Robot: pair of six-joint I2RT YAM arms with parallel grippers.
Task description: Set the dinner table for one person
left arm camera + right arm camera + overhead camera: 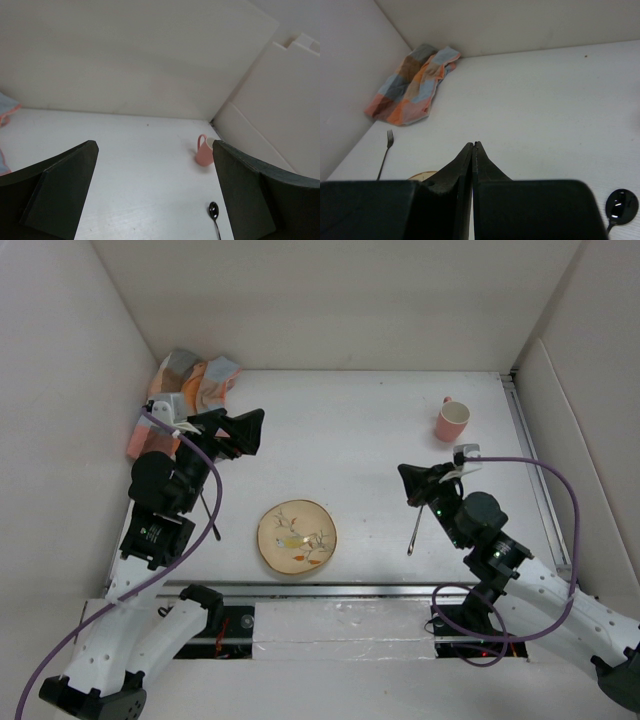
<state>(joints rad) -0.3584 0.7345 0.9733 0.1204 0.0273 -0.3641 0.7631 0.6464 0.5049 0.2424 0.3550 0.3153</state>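
The white dinner table (350, 440) holds a cream patterned plate (297, 538) near the front middle. A dark spoon (415, 530) lies to its right and a fork (209, 512) to its left. A pink mug (451, 421) stands at the far right. My left gripper (238, 425) is open and empty, above the table's left side, next to the cloth. In its wrist view the open gripper (154, 147) frames the mug (204, 151) and the spoon (214, 212). My right gripper (412, 483) is shut and empty, high above the spoon's bowl end. Its wrist view shows the gripper (473, 145), the spoon bowl (620, 205) and the fork (386, 150).
An orange-blue checked cloth (185, 390) lies crumpled in the far left corner and shows in the right wrist view (412, 85). White walls enclose the table on the left, back and right. A metal rail runs along the near edge.
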